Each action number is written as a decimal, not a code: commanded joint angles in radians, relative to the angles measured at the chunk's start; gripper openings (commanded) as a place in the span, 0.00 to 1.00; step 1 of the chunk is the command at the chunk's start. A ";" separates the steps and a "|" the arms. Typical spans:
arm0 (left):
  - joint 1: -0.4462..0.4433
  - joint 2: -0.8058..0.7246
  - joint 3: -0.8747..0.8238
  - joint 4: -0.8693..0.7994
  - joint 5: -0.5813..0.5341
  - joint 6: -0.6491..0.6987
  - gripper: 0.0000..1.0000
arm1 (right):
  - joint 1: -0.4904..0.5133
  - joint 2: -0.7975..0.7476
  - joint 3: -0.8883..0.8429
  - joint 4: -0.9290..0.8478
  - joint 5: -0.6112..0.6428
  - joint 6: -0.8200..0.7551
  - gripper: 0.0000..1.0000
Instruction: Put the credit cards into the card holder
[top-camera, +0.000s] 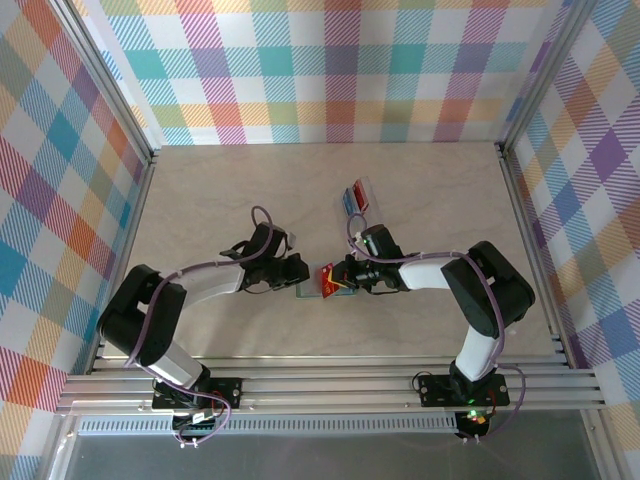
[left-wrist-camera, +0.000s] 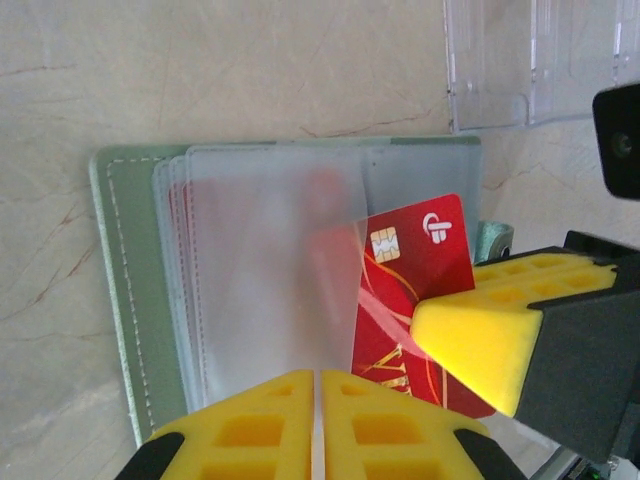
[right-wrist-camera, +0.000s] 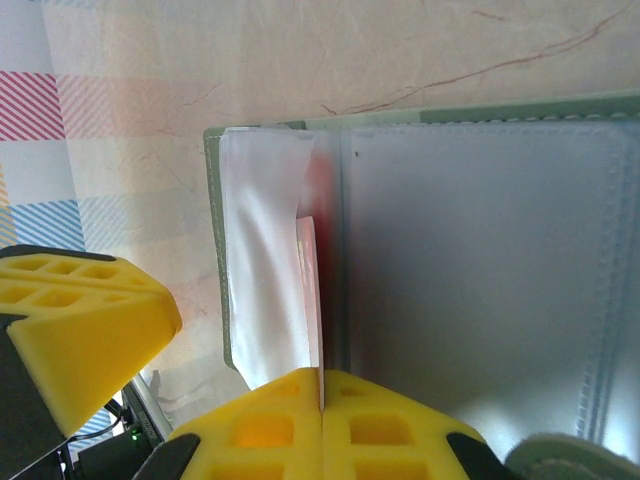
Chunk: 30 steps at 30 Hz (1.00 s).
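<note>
The red card (left-wrist-camera: 420, 260) is pinched at its outer end by the right gripper (right-wrist-camera: 320, 395), pads tight on its edge. Its leading end sits under a clear sleeve (left-wrist-camera: 270, 270) of the open holder (left-wrist-camera: 120, 300), which lies flat on the desk (left-wrist-camera: 200, 70) just ahead of both grippers. The left gripper (left-wrist-camera: 318, 415) is still closing its pads on the sleeve's near edge.

The push probably needs the sleeve held up and the card level and square to the pocket mouth. It should slide straight toward the spine, since a tilted corner could catch the seam.

The card shows a gold chip, a white emblem and gold letters beginning "VI"; the rest is hidden. More cards (top-camera: 353, 199) lie in a clear tray (left-wrist-camera: 500, 70) beyond the right gripper.
</note>
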<state>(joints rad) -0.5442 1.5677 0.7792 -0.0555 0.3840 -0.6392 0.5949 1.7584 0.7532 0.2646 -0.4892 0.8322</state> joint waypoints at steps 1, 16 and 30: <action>-0.017 0.016 0.051 -0.050 -0.001 -0.001 0.11 | -0.018 0.022 -0.032 -0.095 -0.016 0.046 0.00; -0.020 0.150 0.039 -0.037 -0.002 0.038 0.08 | -0.059 0.060 -0.008 -0.099 -0.060 0.051 0.00; -0.020 0.176 0.014 -0.017 0.004 0.056 0.05 | -0.073 0.098 0.028 -0.114 -0.029 0.055 0.00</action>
<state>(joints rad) -0.5560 1.7069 0.8246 -0.0395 0.3950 -0.6083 0.5411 1.8095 0.7891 0.2653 -0.5644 0.8494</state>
